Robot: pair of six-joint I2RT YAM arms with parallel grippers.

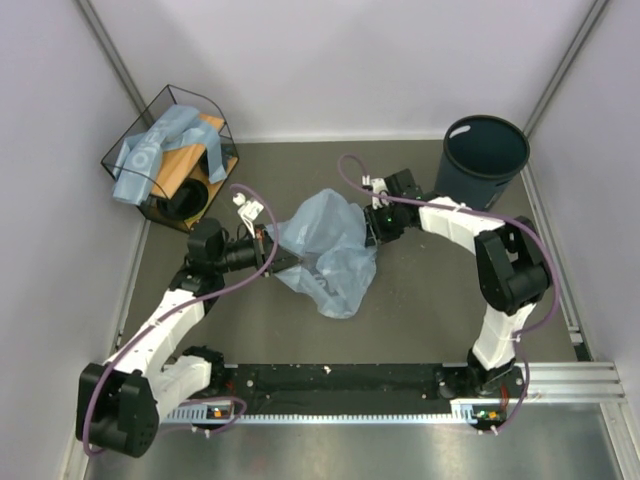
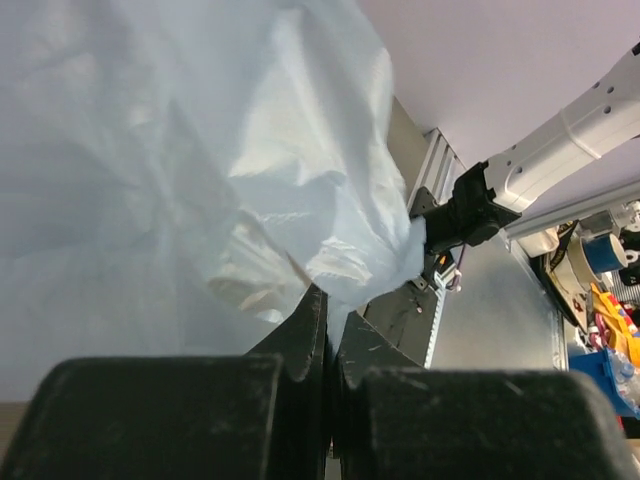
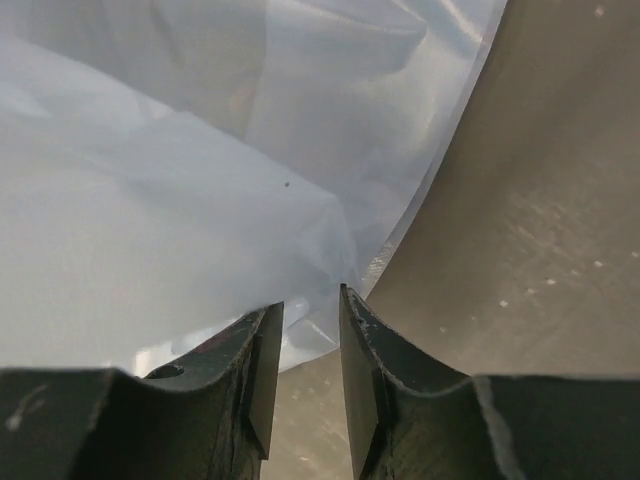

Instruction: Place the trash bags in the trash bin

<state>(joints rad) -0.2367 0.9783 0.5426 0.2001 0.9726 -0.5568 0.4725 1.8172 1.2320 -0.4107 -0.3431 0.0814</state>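
1. While both arms met over the middle of the table (image 1: pixel 420 310), the wire basket (image 1: pixel 188 162) sat in the far-left corner with folded bags (image 1: pixel 150 150) draped across its wooden base.
2. Next came the left gripper (image 1: pixel 272 258), near that basket and toward the table's middle; its fingers were clamped tight on the left edge of the trash bag (image 1: pixel 330 245).
3. That bag hung crumpled from the raised left gripper over mid-table between the two arms, its lower end trailing toward the near edge.
4. The right gripper (image 1: pixel 372 230) was at the bag's right edge, with its jaws a little apart, the film right at their tips and no grip on it.
5. Over in the far-right corner stood the trash bin (image 1: pixel 462 182), upright and well apart from the bag.
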